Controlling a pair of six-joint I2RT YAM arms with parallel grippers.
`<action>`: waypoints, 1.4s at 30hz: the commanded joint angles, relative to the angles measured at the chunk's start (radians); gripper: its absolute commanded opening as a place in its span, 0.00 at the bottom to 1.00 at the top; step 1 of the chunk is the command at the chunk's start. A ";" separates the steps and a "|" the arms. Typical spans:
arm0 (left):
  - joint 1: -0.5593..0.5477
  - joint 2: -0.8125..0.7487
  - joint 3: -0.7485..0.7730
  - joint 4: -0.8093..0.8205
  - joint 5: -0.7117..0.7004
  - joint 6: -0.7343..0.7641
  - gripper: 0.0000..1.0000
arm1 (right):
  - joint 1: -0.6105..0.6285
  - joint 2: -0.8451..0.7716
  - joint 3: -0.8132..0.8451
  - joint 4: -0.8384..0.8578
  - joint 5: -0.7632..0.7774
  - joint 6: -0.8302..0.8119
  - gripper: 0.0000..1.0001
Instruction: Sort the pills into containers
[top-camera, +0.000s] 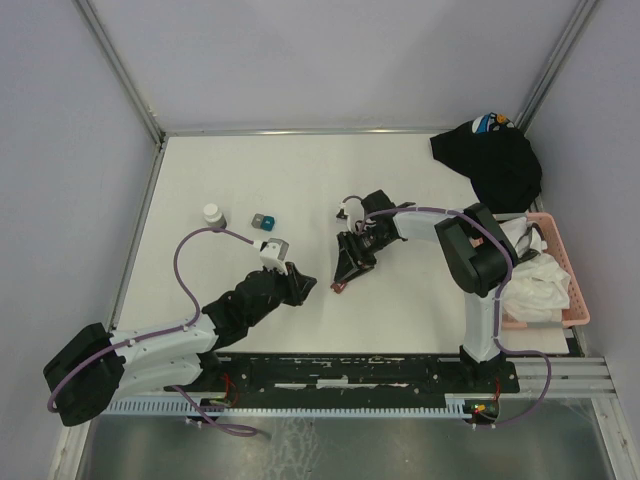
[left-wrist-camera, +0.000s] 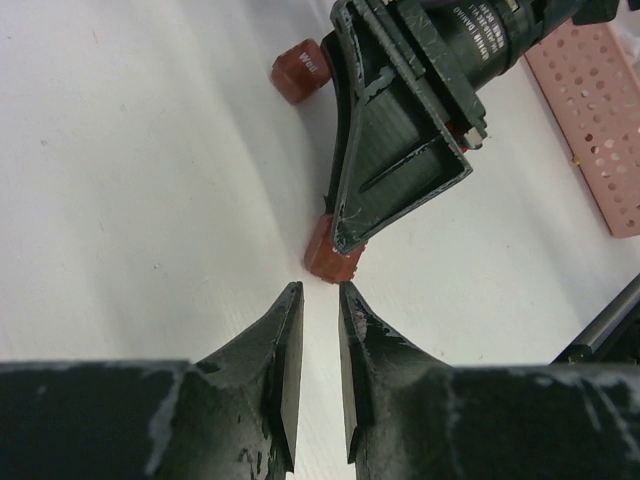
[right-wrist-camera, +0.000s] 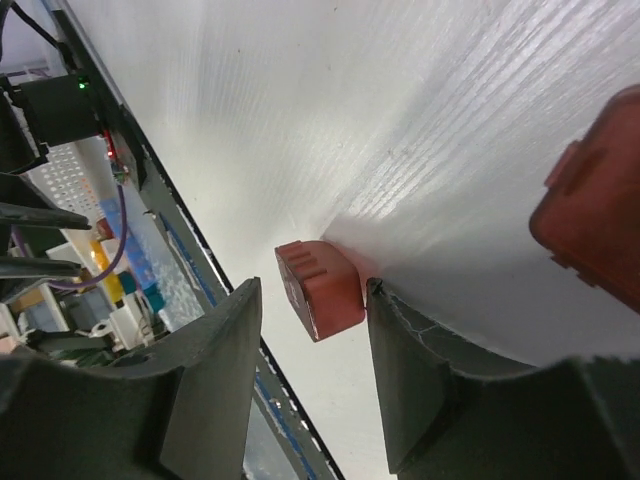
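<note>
A tiny dark-red box (right-wrist-camera: 320, 290) lies on the white table between my right gripper's (right-wrist-camera: 313, 285) open fingers. It touches the right finger and is apart from the left one. In the left wrist view this box (left-wrist-camera: 333, 255) sits under the right gripper (left-wrist-camera: 400, 130), just ahead of my left gripper (left-wrist-camera: 320, 290). The left jaws stand a narrow gap apart with nothing between them. A second dark-red box (left-wrist-camera: 300, 70) lies farther off and also shows in the right wrist view (right-wrist-camera: 590, 210). From above, the two grippers, left (top-camera: 300, 283) and right (top-camera: 342, 282), nearly meet. I can make out no pills.
A small vial with a pale top (top-camera: 212, 213) and a small teal box (top-camera: 265, 221) stand at the left middle of the table. A pink slatted basket (top-camera: 565, 265) with white cloth and a black garment (top-camera: 495, 160) are at the right.
</note>
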 joint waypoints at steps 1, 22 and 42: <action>0.002 -0.044 0.004 -0.004 -0.021 0.044 0.28 | -0.006 -0.057 0.041 -0.048 0.109 -0.079 0.55; 0.066 -0.226 0.033 0.127 0.045 0.168 0.96 | -0.054 -0.495 0.117 -0.234 0.349 -0.528 0.58; 0.188 -0.300 0.378 -0.158 0.243 0.233 0.99 | -0.202 -0.897 0.211 -0.146 0.691 -0.407 0.99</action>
